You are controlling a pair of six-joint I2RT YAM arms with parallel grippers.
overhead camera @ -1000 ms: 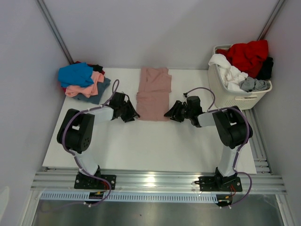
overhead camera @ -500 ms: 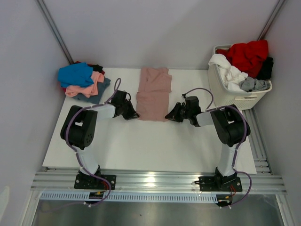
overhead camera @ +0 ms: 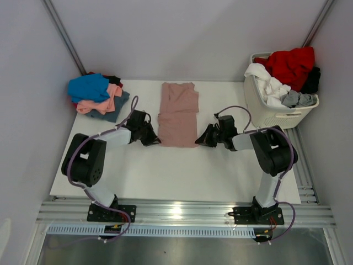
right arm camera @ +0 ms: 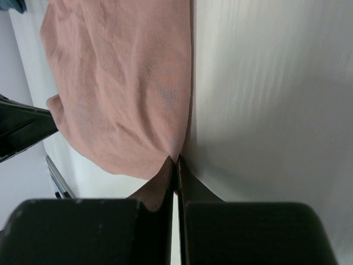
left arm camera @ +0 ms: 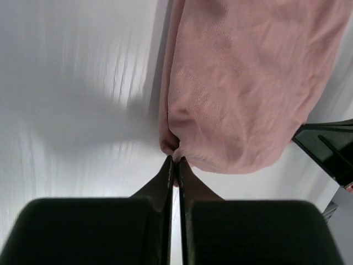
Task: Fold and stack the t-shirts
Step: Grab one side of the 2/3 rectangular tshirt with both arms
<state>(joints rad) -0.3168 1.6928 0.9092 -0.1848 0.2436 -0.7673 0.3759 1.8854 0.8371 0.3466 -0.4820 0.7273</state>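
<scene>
A dusty-pink t-shirt (overhead camera: 178, 114) lies as a narrow folded strip at the middle back of the white table (overhead camera: 165, 171). My left gripper (overhead camera: 155, 139) is shut on its near left corner (left arm camera: 172, 148). My right gripper (overhead camera: 201, 139) is shut on its near right corner (right arm camera: 177, 153). Both hold the near hem low over the table. The pink cloth fills the upper part of the left wrist view (left arm camera: 242, 83) and of the right wrist view (right arm camera: 121, 83). Its chest print is hidden.
A pile of folded tees, blue (overhead camera: 88, 86) on salmon and slate, sits at the back left. A white slatted laundry basket (overhead camera: 270, 113) at the back right holds red (overhead camera: 289, 63), white and grey clothes.
Both grippers have pulled the shirt's near hem toward the near edge. The strip now lies longer and a little nearer than before.
</scene>
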